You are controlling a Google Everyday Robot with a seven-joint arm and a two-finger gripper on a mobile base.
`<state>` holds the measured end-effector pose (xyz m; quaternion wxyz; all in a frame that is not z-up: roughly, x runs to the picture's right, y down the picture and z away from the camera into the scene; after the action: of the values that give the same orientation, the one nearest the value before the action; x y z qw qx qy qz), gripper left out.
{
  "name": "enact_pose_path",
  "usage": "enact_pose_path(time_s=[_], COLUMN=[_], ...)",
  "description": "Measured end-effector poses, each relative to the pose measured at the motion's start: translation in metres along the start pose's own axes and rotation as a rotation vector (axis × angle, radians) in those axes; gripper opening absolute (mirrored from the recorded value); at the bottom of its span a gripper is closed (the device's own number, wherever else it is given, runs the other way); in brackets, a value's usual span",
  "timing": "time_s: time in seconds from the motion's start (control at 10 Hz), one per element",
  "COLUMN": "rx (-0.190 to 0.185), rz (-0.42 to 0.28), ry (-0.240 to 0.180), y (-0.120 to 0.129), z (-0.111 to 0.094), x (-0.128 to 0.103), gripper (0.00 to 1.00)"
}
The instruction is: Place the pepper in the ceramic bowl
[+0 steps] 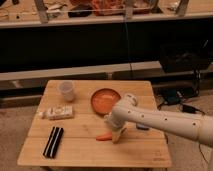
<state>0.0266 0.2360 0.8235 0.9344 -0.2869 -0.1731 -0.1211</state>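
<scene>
The pepper [104, 137] is a small slim orange piece lying flat on the wooden table [90, 152], near the front middle. My gripper [118, 135] hangs from the white arm that reaches in from the right, down at the pepper's right end and touching or nearly touching it. The ceramic bowl [106, 100], round, shallow and orange-red, sits on the table just behind the gripper and the pepper. The arm's wrist covers part of the bowl's right front rim.
A pale translucent cup [66, 90] stands at the back left. A white packet [57, 112] lies on the left side, with a black flat object [53, 141] in front of it. A small blue item [143, 127] shows behind the arm. Cables lie on the floor to the right.
</scene>
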Motion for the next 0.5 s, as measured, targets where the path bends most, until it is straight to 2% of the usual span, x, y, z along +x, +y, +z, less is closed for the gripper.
enact_pose_path(time_s=[0.1, 0.3, 0.5], rx=[0.001, 0.003, 0.008], rz=[0.0, 0.0, 0.003], ry=[0.0, 0.0, -0.001], y=[-0.0007, -0.0013, -0.003], z=[0.0007, 0.0014, 0.0019], x=[-0.0005, -0.0007, -0.0008], gripper=[0.65, 0.55, 0.33])
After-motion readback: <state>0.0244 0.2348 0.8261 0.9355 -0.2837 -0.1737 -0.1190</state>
